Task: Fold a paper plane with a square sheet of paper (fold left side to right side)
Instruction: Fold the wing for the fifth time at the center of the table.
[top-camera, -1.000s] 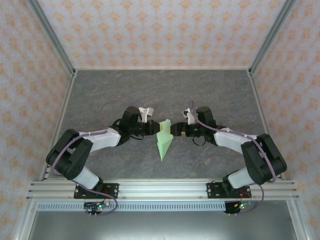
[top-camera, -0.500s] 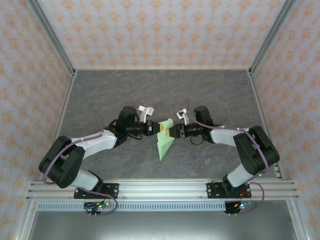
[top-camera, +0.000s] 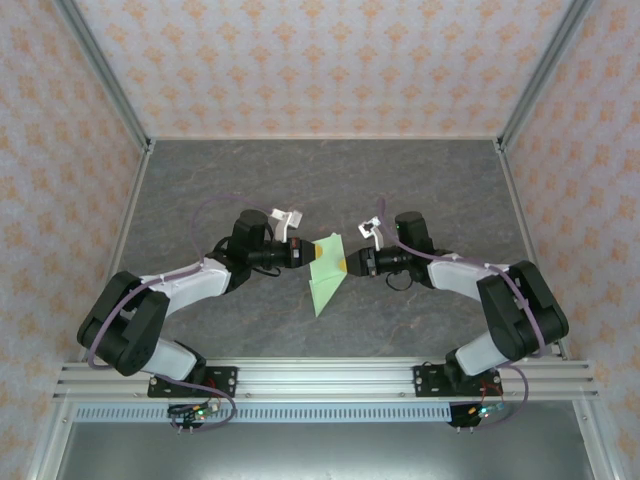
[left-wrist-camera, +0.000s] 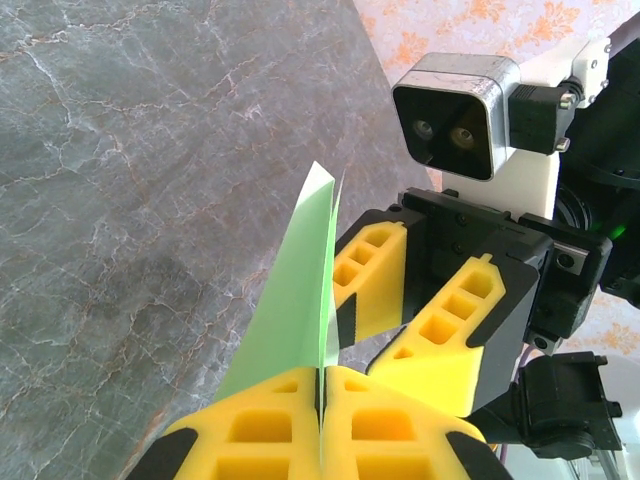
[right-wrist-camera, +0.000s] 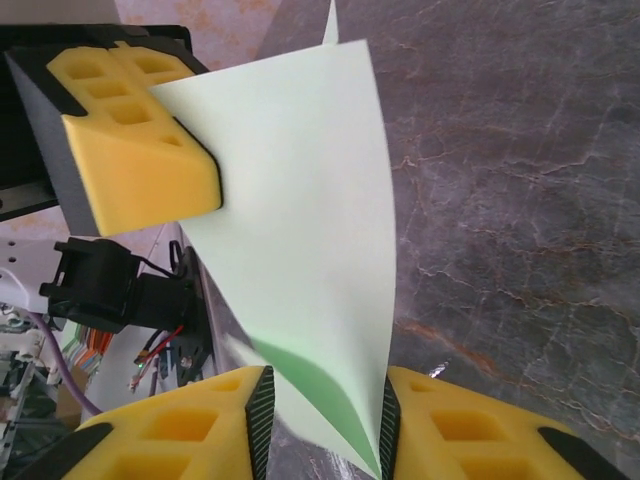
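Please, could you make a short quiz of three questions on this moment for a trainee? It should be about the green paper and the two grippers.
1. True or false: the left gripper is shut on the folded paper.
2. Choose one. Where is the folded paper?
A) lying flat, far from both arms
B) between the two grippers, over the table
C) hanging from the back wall
3. In a few words: how do the jaws of the right gripper stand?

Key
1. True: its fingers are pressed together with the paper's edge between them.
2. B
3. Apart, with one finger on each side of the paper.
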